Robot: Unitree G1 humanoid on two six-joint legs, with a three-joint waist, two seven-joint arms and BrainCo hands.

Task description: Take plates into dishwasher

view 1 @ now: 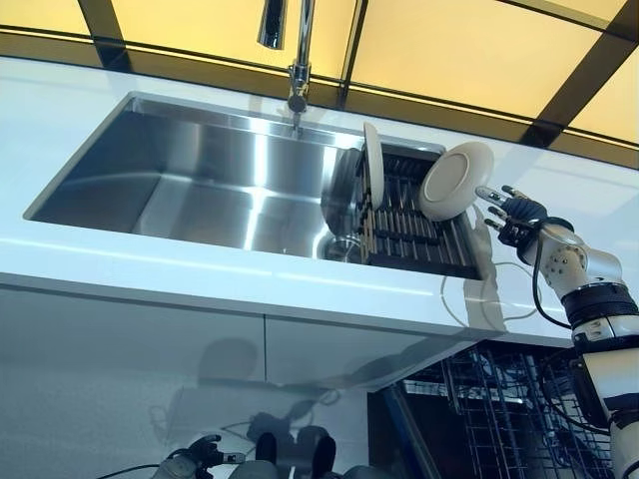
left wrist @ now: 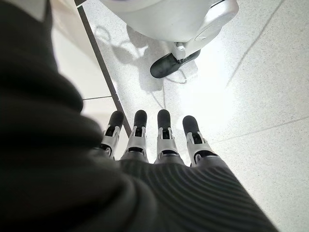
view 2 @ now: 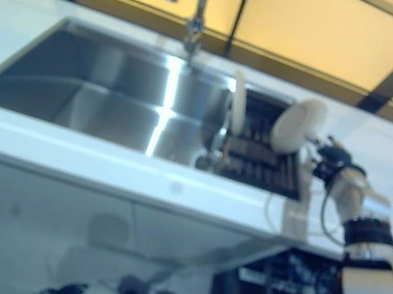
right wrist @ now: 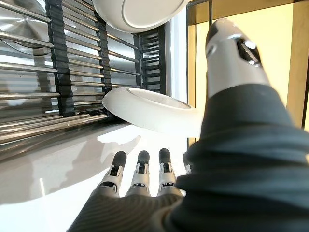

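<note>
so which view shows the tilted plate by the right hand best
The left eye view: the tilted plate shows whole, leaning on the rack near the right hand. The right eye view blurs it, the right wrist view shows its underside only at a slant, the left wrist view nothing.

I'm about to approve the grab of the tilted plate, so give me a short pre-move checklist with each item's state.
1. Right hand open, fingers straight: ok.
2. Right hand beside the tilted plate, ready to close: ok.
3. Plate gripped: not ok, nothing curled round it.
4. Second plate upright in the drying rack, apart from the first: ok.
5. Left hand open, hanging over the floor: ok.
6. Dishwasher rack pulled out below the counter: ok.
</note>
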